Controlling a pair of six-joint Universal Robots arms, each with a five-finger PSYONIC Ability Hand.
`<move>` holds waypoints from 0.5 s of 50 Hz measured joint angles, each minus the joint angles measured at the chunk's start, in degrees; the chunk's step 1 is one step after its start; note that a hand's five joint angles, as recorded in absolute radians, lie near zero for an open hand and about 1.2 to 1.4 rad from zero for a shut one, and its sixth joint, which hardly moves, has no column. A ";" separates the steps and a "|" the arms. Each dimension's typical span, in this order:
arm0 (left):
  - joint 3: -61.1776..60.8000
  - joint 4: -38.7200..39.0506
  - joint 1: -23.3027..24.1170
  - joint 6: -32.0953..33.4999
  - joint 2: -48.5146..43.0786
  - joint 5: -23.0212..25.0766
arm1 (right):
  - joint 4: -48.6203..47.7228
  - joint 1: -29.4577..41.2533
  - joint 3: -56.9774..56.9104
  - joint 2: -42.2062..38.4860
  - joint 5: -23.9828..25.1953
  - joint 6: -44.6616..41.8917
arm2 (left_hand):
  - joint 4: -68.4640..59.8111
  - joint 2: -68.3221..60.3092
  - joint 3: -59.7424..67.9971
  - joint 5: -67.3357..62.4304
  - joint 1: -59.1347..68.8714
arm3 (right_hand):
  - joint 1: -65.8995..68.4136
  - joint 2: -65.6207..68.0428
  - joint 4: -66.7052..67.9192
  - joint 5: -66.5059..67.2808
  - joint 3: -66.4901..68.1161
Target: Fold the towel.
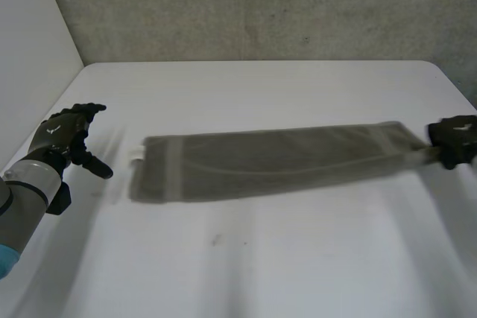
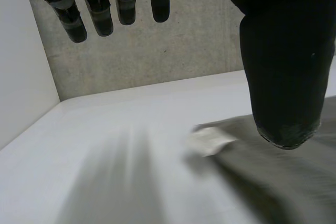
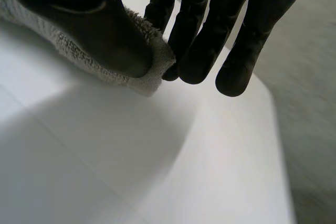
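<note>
pinching the towel (image 1: 276, 163) at one end, the right hand (image 1: 455, 139); left hand (image 1: 63, 135) loose-fingered and empty.

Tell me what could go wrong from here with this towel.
1. The right hand pinches only one end of the towel between thumb and fingers; it might slip out.
2. The left hand is open and off the towel, so the other end lies free and may bunch or skew if pulled.

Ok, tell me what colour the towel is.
The towel is dull grey with a paler band across one end; the head view shows it best.
</note>
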State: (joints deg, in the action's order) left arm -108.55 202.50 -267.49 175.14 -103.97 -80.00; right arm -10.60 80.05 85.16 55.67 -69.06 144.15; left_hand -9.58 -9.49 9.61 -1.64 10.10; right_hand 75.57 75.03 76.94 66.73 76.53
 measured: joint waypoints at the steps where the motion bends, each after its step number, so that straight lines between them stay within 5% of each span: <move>1: 0.00 0.00 0.01 0.01 0.00 0.02 | 0.14 -1.98 -0.20 0.40 0.07 -0.39 | 0.00 0.00 0.00 0.00 0.00 | 0.01 0.00 0.00 0.00 0.00; 7: -0.14 0.00 0.13 0.03 0.00 0.07 | 1.40 -9.86 -2.49 1.68 0.30 -5.21 | 0.00 0.00 0.00 0.00 0.00 | 0.42 0.00 0.00 0.01 0.00; 13: -0.50 0.00 0.27 0.03 0.06 0.11 | 4.26 -9.66 -5.30 4.06 0.24 -7.79 | 0.00 0.00 0.00 0.00 0.00 | 0.53 0.00 0.00 0.01 0.00; 25: -0.71 0.00 0.50 0.04 0.08 0.11 | 5.80 17.13 -11.58 9.52 -2.58 -1.94 | 0.00 0.00 0.00 0.00 0.01 | 0.54 0.37 0.00 0.02 0.00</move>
State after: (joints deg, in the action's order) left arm -109.26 202.50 -266.99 175.17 -103.89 -79.89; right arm -4.81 97.18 73.58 65.19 -71.65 142.21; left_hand -9.58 -9.49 9.61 -1.64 10.11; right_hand 76.11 75.40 76.95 66.75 76.54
